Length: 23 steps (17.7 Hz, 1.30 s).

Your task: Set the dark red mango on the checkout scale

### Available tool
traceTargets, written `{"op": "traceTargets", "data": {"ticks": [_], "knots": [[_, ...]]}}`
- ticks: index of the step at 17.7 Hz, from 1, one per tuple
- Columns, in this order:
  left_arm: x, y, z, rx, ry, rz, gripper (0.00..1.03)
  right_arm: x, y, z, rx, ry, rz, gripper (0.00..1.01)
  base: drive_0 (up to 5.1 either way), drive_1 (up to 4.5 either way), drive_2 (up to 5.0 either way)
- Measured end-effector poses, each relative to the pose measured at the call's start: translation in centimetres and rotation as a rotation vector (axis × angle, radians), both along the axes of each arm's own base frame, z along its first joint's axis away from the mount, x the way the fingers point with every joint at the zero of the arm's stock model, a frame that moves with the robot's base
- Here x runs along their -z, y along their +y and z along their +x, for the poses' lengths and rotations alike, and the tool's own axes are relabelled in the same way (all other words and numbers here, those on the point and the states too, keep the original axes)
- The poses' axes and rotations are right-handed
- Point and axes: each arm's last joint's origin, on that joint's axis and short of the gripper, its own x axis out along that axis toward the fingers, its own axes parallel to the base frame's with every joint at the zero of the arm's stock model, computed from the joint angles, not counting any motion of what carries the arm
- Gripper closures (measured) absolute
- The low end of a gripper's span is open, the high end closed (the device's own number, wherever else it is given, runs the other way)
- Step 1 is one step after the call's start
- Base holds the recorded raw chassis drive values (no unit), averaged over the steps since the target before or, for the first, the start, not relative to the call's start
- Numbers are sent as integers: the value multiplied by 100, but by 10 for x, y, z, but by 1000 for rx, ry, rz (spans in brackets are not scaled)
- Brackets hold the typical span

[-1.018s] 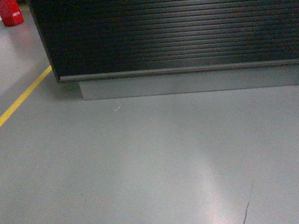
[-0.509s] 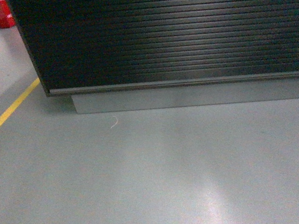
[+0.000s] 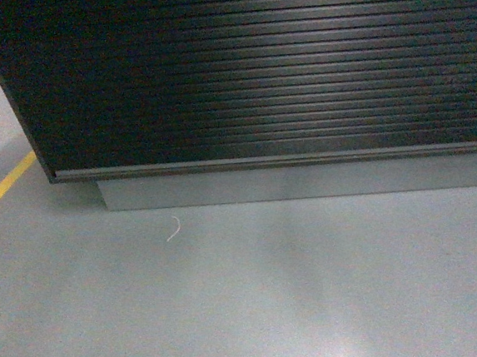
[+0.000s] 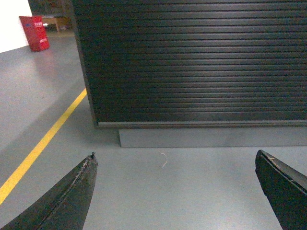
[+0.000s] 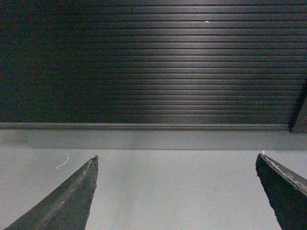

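Note:
The checkout point(image 3: 262, 68) fills the upper part of the head view as a black counter with a ribbed front panel; only its front shows, also in the left wrist view point(image 4: 192, 62) and the right wrist view point(image 5: 153, 62). The dark red mango and the scale are out of view. My left gripper point(image 4: 175, 158) is open, its two dark fingers wide apart over bare floor, nothing between them. My right gripper point(image 5: 177, 158) is open likewise and holds nothing. Neither gripper shows in the head view.
A grey plinth point(image 3: 306, 181) runs under the counter front. A yellow floor line point(image 3: 1, 189) slants off at the left. A small white thread point(image 3: 174, 228) lies on the grey floor. A red crate point(image 4: 34, 32) stands far back left.
The counter front has grown larger and shifted down and left in the head view; the red crate has dropped out of that view. I am closer to the counter.

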Motion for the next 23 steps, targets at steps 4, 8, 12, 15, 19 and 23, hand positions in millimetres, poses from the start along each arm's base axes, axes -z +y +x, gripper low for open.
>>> {"op": "traceTargets", "data": {"ticks": [4,8,12,15,19,23], "knots": [[0,0,0,0,-2,0,5,0,0,0,0,2,0,3,6,437,-424],[0,0,0,0,-1,0,5,0,0,0,1,1,0,3,6,433,-422],[0,0,0,0,1,0,5,0,0,0,1,0,0,3,-9,412,-430],[0,0,0,0,0,0,5,0,0,0,0,1,0,3,-6,415,-427],[0,0,0,-1,0,0,5,0,0,0,0,0,0,3,-6,415,-427],[0,0,0,0,0,0,5,0,0,0,0,0,0,3,3,424,-418]]}}
